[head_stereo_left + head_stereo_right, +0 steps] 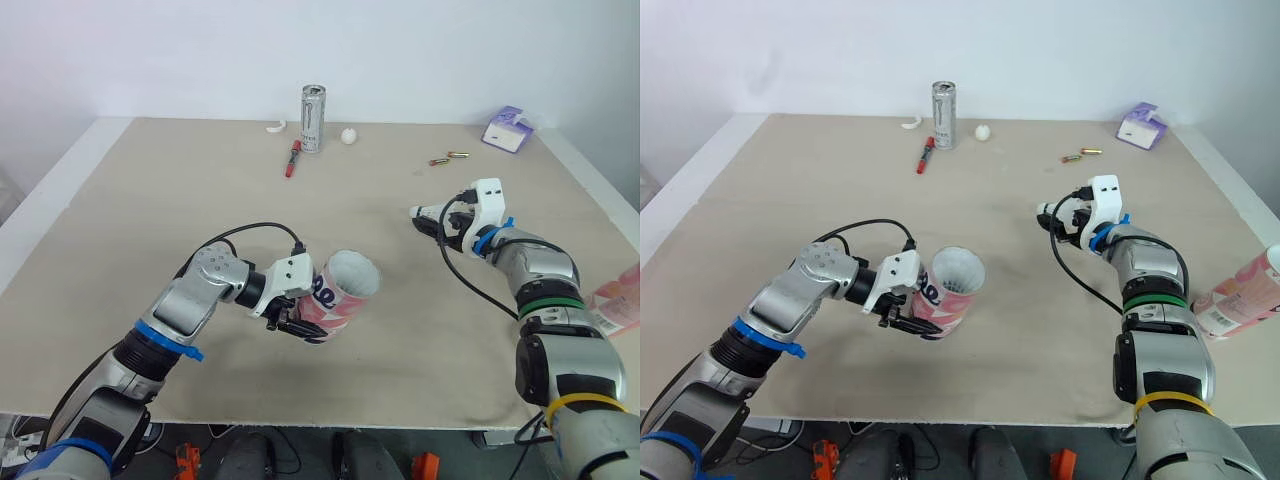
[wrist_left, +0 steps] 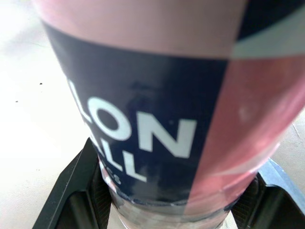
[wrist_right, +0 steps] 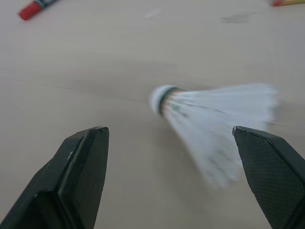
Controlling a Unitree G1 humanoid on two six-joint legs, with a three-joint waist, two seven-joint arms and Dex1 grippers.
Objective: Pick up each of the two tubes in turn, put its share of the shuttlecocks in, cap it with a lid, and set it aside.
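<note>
Clamps the tilted pink tube (image 1: 345, 288) tight in the left gripper (image 1: 298, 326); holds the right gripper (image 3: 169, 138) spread wide, a white shuttlecock (image 3: 212, 117) untouched between the jaws.

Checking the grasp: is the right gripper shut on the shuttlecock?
No, the right gripper is wide open, its fingers apart on either side of the shuttlecock.

Both arms are silvery-grey metal, the left arm (image 1: 200, 285) banded in blue, the right arm (image 1: 540, 265) in blue, green and yellow, with black cables (image 1: 262, 225) looping to white wrist housings (image 1: 285, 275) and black fingers (image 3: 81, 162).
</note>
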